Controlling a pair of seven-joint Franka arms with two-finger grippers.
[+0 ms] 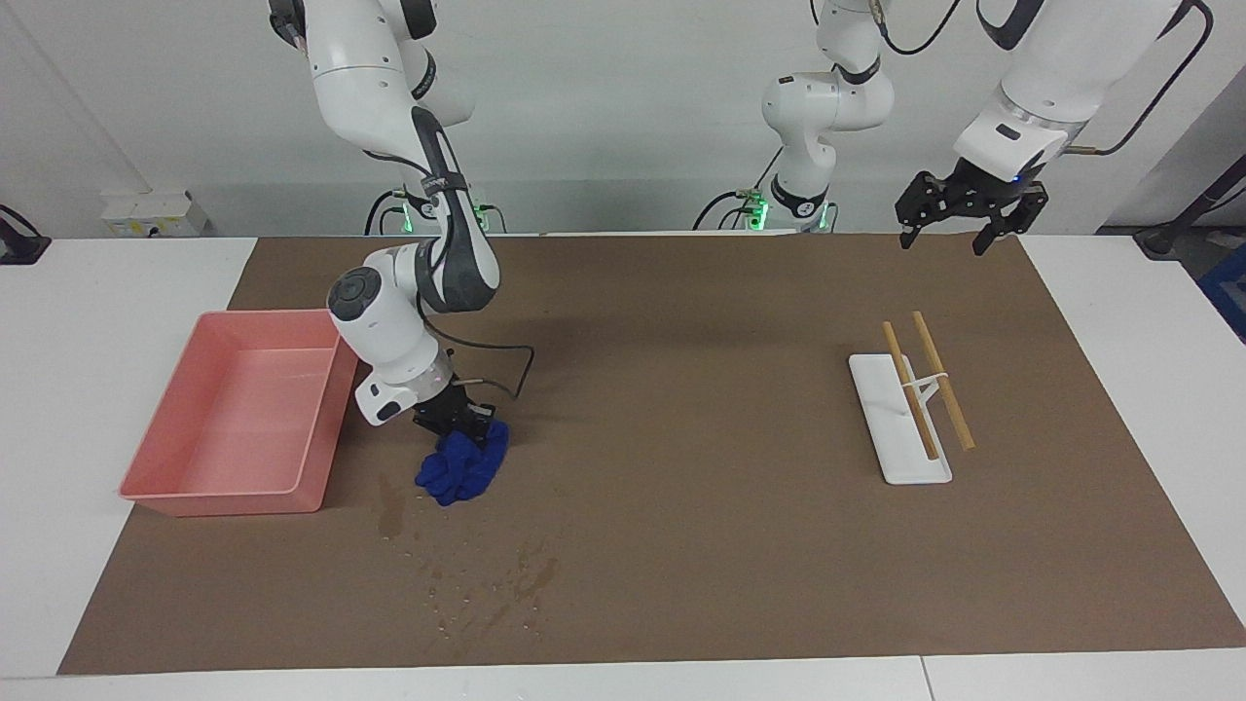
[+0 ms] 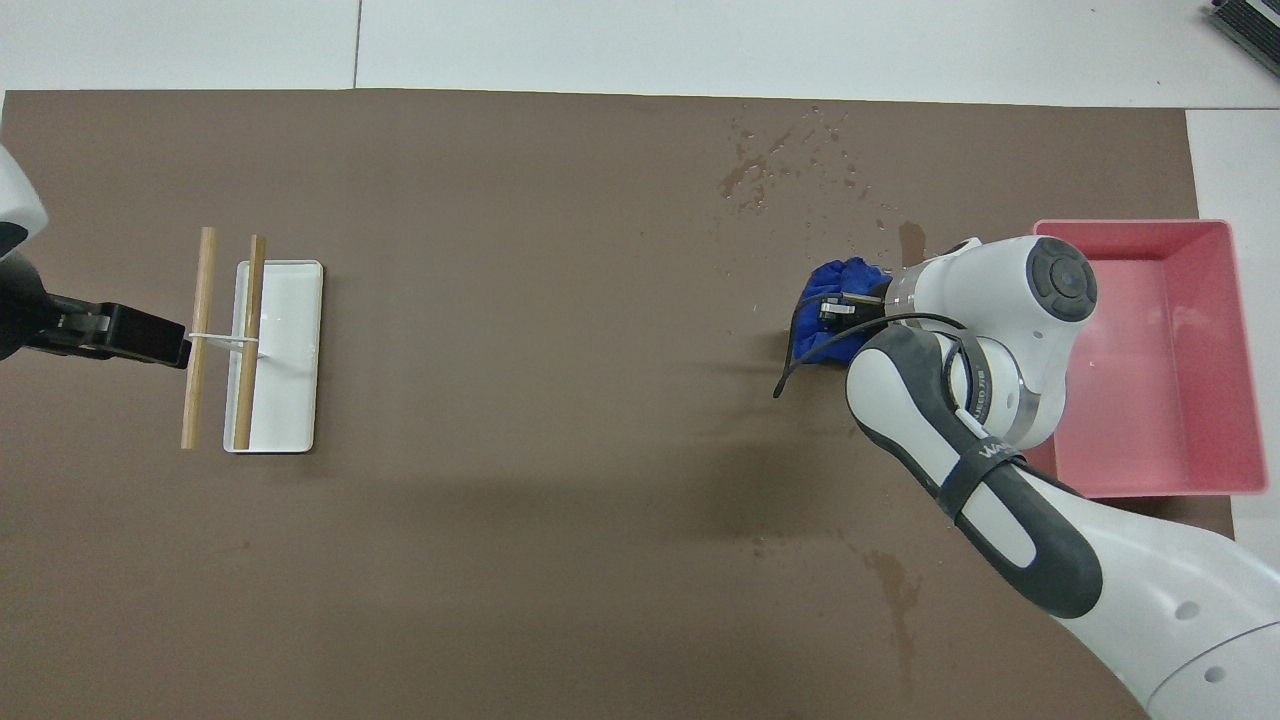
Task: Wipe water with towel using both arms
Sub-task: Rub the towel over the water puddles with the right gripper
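The blue towel (image 1: 465, 467) (image 2: 828, 284) lies bunched on the brown mat beside the pink tray, with my right gripper (image 1: 456, 428) (image 2: 838, 312) shut on its upper part and pressing it down. The water (image 1: 391, 506) (image 2: 910, 242) starts as a dark streak just past the towel, farther from the robots. More droplets (image 1: 516, 582) (image 2: 752, 180) spread toward the mat's edge. My left gripper (image 1: 949, 234) (image 2: 170, 345) hangs open and empty high over the mat at the left arm's end, near the wooden sticks in the overhead view.
A pink tray (image 1: 195, 492) (image 2: 1130, 228) stands beside the right arm's wrist. A white holder (image 1: 896, 443) (image 2: 290, 400) with two wooden sticks (image 1: 944, 382) (image 2: 200, 300) lies at the left arm's end. A faint wet stain (image 2: 900, 595) marks the mat nearer the robots.
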